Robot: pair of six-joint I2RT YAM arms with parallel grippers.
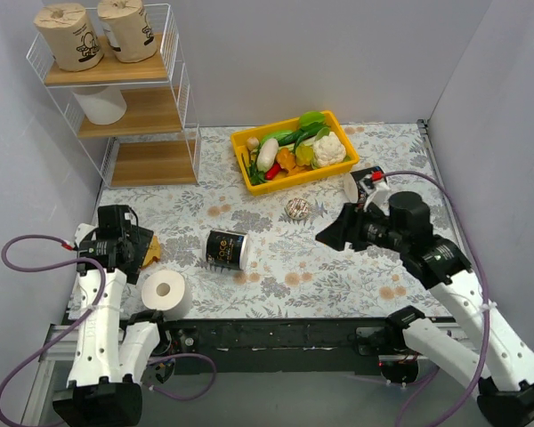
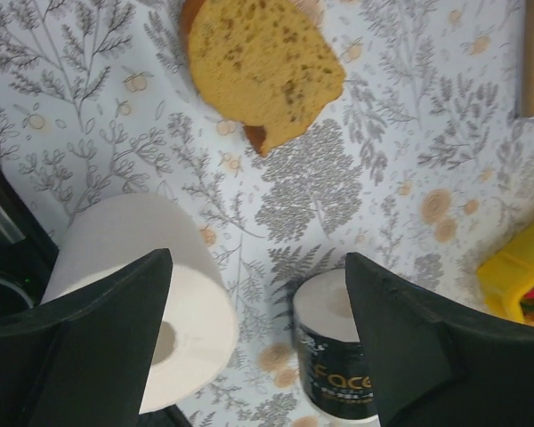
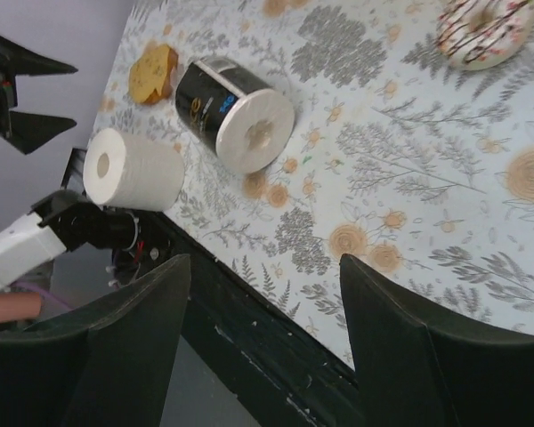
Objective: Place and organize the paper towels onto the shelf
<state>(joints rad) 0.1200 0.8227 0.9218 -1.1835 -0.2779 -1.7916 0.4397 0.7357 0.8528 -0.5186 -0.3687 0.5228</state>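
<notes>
The white wire shelf (image 1: 180,67) stands at the back left. Two tan printed rolls (image 1: 69,37) stand on its top board and one white roll (image 1: 101,102) on the middle board; the bottom board is bare. A black-wrapped roll (image 1: 226,249) lies on its side mid-table, also in the left wrist view (image 2: 338,356) and right wrist view (image 3: 236,111). A white roll (image 1: 166,292) lies near the front edge, also in both wrist views (image 2: 133,294) (image 3: 133,169). My left gripper (image 1: 141,249) (image 2: 258,356) is open and empty, left of these two rolls. My right gripper (image 1: 327,235) (image 3: 262,347) is open and empty, right of the black roll.
A yellow bin of vegetables (image 1: 242,142) sits at the back centre. A small doughnut (image 1: 297,209) lies in front of it. A bread slice (image 1: 151,253) lies under my left gripper. What looks like another black-wrapped roll (image 1: 356,185) shows partly behind my right arm.
</notes>
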